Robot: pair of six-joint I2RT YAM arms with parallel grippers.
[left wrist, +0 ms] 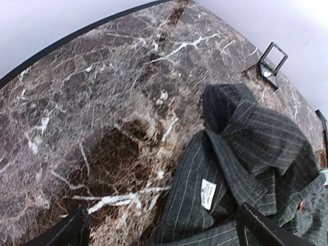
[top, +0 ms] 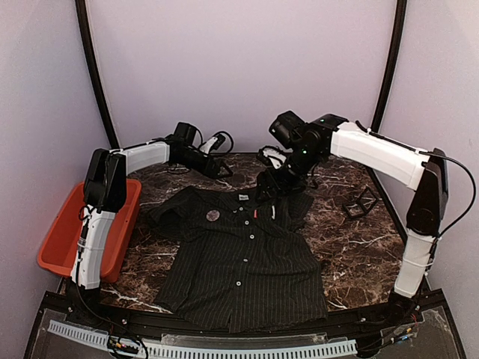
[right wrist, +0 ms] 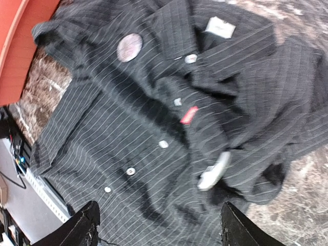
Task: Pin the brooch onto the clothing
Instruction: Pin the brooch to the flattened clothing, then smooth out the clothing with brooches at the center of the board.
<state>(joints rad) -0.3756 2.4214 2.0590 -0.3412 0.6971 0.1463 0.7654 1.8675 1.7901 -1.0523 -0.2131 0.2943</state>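
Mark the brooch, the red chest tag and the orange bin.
brooch [right wrist: 129, 47]: right wrist view, centre of the round disc.
red chest tag [right wrist: 188, 115]: right wrist view, middle of the tag.
orange bin [top: 58, 241]: top external view, bare left part.

Round brooch [right wrist: 129, 47] sits on the spread pinstriped shirt [top: 247, 269].

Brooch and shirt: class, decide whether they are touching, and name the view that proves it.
Touching. The right wrist view shows the round brooch lying flat on the shirt, striped cloth all around it. Whether it is pinned cannot be told.
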